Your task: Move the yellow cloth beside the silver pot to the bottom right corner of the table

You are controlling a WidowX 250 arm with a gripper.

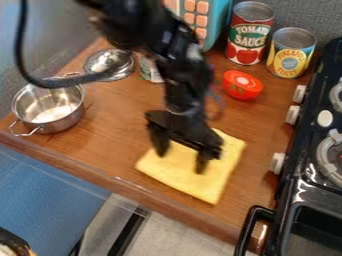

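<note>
Yellow cloth (194,175) lay short of the corner

In the camera view, it rested flat on the worktop (113,135), well apart from the silver pot (50,107). The hand (180,154) hung above, fingers apart. Grasping and a final rightward shift seemed left.

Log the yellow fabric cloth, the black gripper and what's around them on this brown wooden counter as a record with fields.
Cloth: spread flat, near front edge
Gripper: open, above cloth; contact unclear
Silver metal pot: left side, apart from cloth
Silver lid: behind pot
Two labelled metal cans: at back
Black stove: right side
</note>
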